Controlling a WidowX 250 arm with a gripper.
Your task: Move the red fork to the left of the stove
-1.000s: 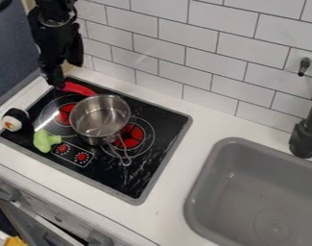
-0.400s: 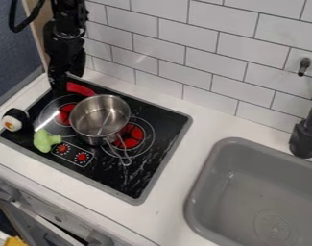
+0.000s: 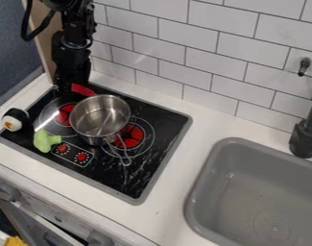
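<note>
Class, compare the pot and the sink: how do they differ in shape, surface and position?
The pot is round with a long handle, while the sink is a basin with rounded corners and no handle. The pot is shiny silver; the sink is dull grey. The pot stands on the stove, while the sink is set into the counter. Both are open at the top.

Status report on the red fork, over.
Gripper right at red fork, hold unconfirmed. Fork at stove's back left corner, partly hidden. Steel saucepan close beside it, probably clear of a leftward move.
</note>
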